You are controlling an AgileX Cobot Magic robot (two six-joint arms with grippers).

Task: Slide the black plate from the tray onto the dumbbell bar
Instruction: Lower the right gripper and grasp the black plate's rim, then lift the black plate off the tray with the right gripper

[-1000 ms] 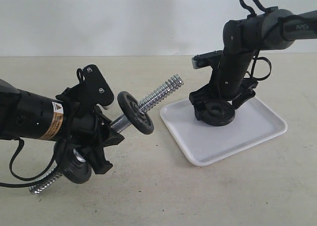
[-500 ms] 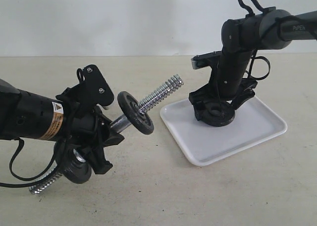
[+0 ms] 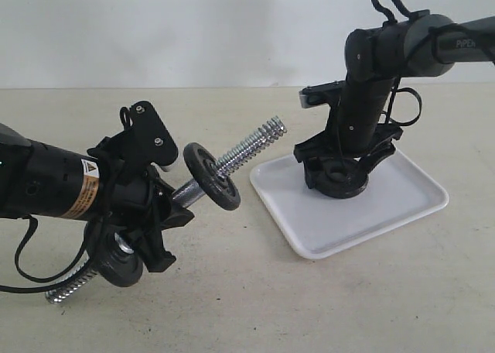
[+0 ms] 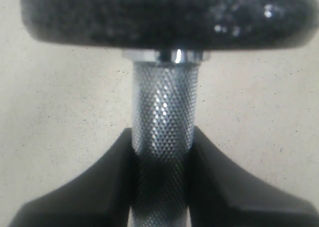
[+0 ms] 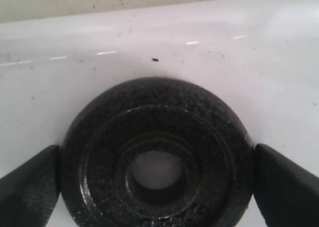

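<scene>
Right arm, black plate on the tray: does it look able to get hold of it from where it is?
Probably yes. The right gripper straddles the black plate, which lies flat on the tray, one finger at each side of its rim, nothing between. They touch it.

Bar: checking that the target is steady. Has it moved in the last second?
No. The bar keeps its threaded tip the same gap from the tray's left corner in the exterior view.
</scene>
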